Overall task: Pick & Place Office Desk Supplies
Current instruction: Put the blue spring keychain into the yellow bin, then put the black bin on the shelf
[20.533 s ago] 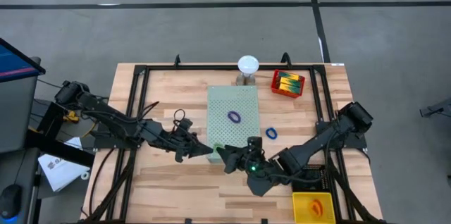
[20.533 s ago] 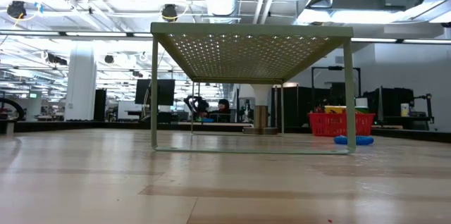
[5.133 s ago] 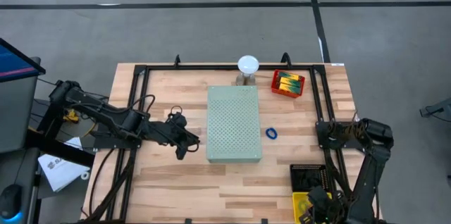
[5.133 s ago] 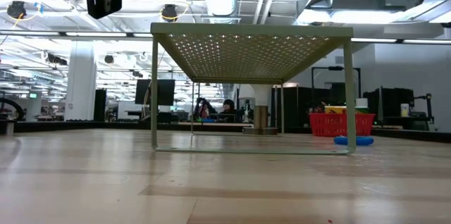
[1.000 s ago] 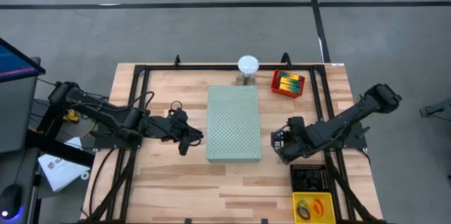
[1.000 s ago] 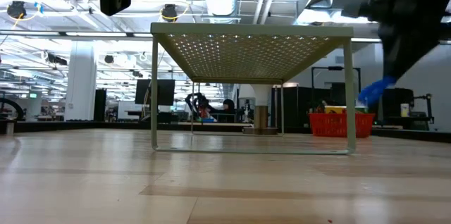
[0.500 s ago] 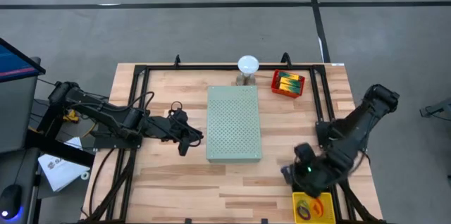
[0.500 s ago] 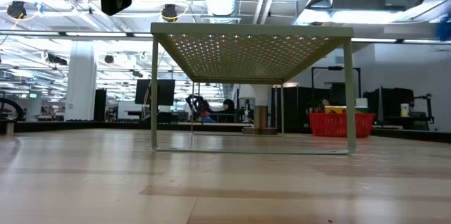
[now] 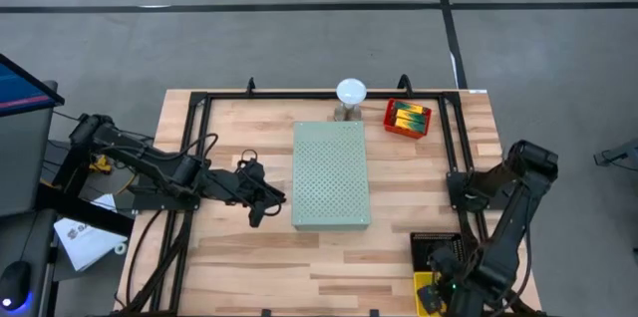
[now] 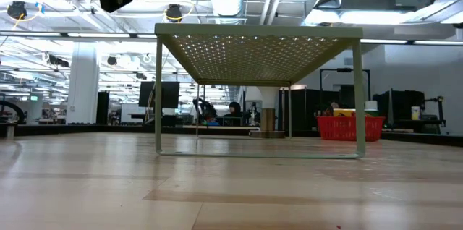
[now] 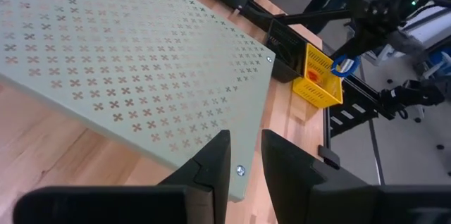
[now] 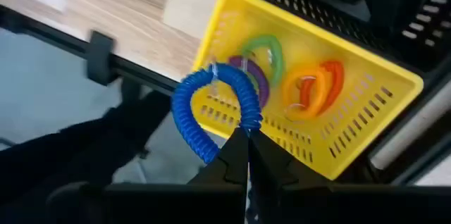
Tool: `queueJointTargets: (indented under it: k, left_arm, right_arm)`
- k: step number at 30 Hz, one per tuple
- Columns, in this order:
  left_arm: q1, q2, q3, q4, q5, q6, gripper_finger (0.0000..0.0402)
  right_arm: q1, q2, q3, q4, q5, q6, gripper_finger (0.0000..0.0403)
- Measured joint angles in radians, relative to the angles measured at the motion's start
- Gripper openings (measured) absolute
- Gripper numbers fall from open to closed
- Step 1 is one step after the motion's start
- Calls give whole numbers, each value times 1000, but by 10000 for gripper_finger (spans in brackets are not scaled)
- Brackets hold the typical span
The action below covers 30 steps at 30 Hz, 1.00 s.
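My right gripper (image 12: pixel 246 131) is shut on a blue coiled band loop (image 12: pixel 211 108) and hangs over the yellow basket (image 12: pixel 338 155) at the table's near right corner (image 9: pixel 423 299). Green (image 12: pixel 266 48), purple (image 12: pixel 248 76) and orange (image 12: pixel 317 86) loops lie in that basket. My left gripper (image 11: pixel 244 159) hovers left of the pale-green perforated board (image 9: pixel 331 175), fingers a little apart with nothing between them. A red basket (image 9: pixel 408 118) at the far right holds a yellow-green box. My right gripper pinches one spot of the blue loop's coil (image 12: pixel 249 120) between its two fingertips. The fingers come from above, pointing down. The loop is lifted clear and hangs under the gripper above the yellow basket, as the left wrist view shows (image 11: pixel 343 65).
The perforated board stands on thin legs mid-table (image 10: pixel 257 49). A white dome on a grey stand (image 9: pixel 350 91) is at the far edge. A black tray (image 9: pixel 437 249) sits just beyond the yellow basket. A black frame rail (image 9: pixel 199 148) runs around the table.
My right gripper has carried the blue loop from beside the board's right side toward the table's near edge, ending over the yellow basket at the near right corner. The loop stays lifted clear in its shut fingers.
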Motion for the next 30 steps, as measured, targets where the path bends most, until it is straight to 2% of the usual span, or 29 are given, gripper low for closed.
queueJointTargets:
  k: [8, 16, 26, 30]
  left_arm:
    - [0, 0, 0, 0, 16, 3, 76]
    - [0, 0, 0, 0, 40, -1, 76]
    - [0, 0, 0, 0, 57, -9, 76]
    - [-7, 0, 0, 0, 57, -9, 76]
  right_arm:
    - [15, 103, 4, -3, -171, -11, 0]
    - [28, 165, 4, 0, -184, 4, 9]
    - [21, 147, 4, -94, -172, -6, 129]
    - [24, 140, 3, -115, -133, -4, 163]
